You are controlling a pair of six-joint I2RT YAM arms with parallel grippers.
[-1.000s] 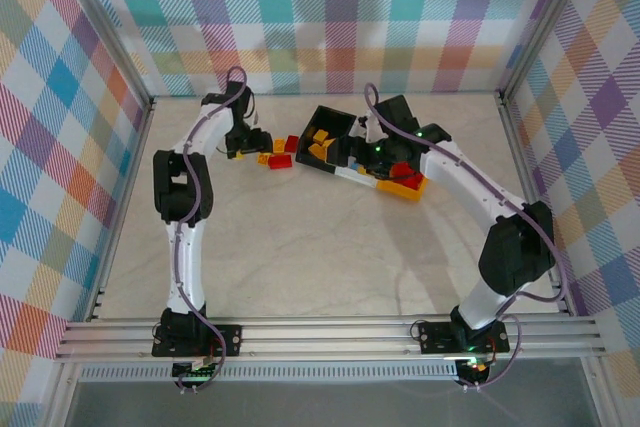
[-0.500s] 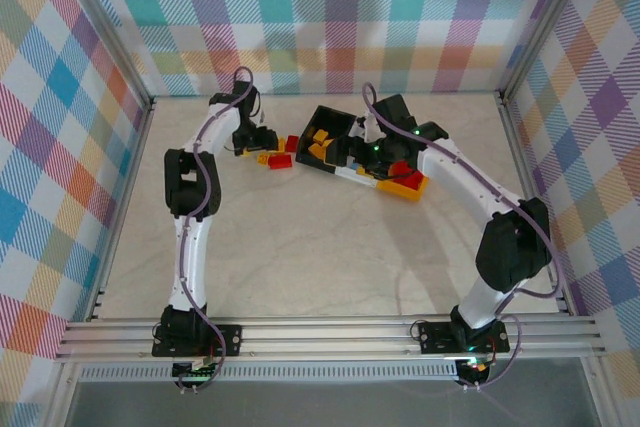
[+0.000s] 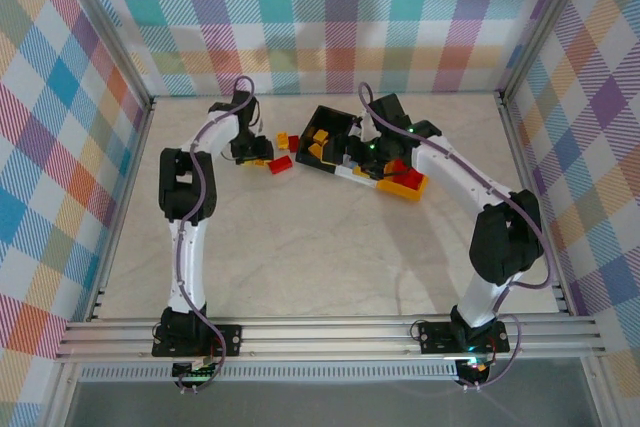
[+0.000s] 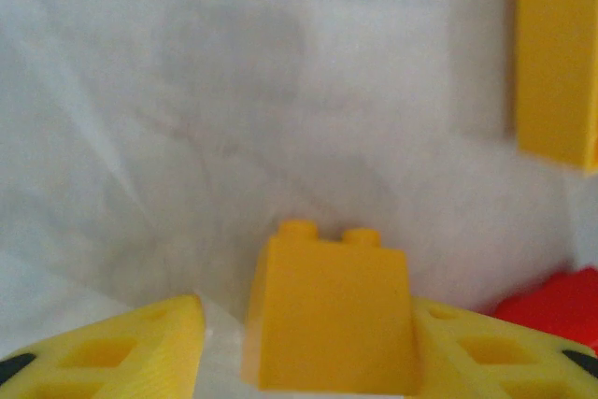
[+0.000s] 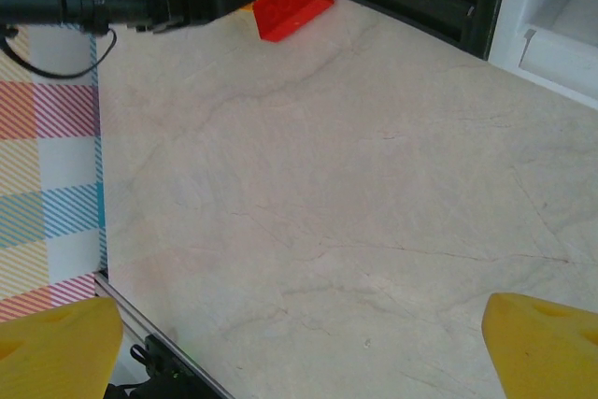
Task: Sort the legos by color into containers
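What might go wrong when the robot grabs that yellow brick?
The left gripper straddles the yellow brick with a gap on one side, so closing may push it askew. The red brick lies close and might get bumped.

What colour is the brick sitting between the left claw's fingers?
The brick is yellow-orange, clearest in the left wrist view.

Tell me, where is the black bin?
In the top view, the black bin sits at the table's far middle, right of the loose legos, with the white bin beside it.
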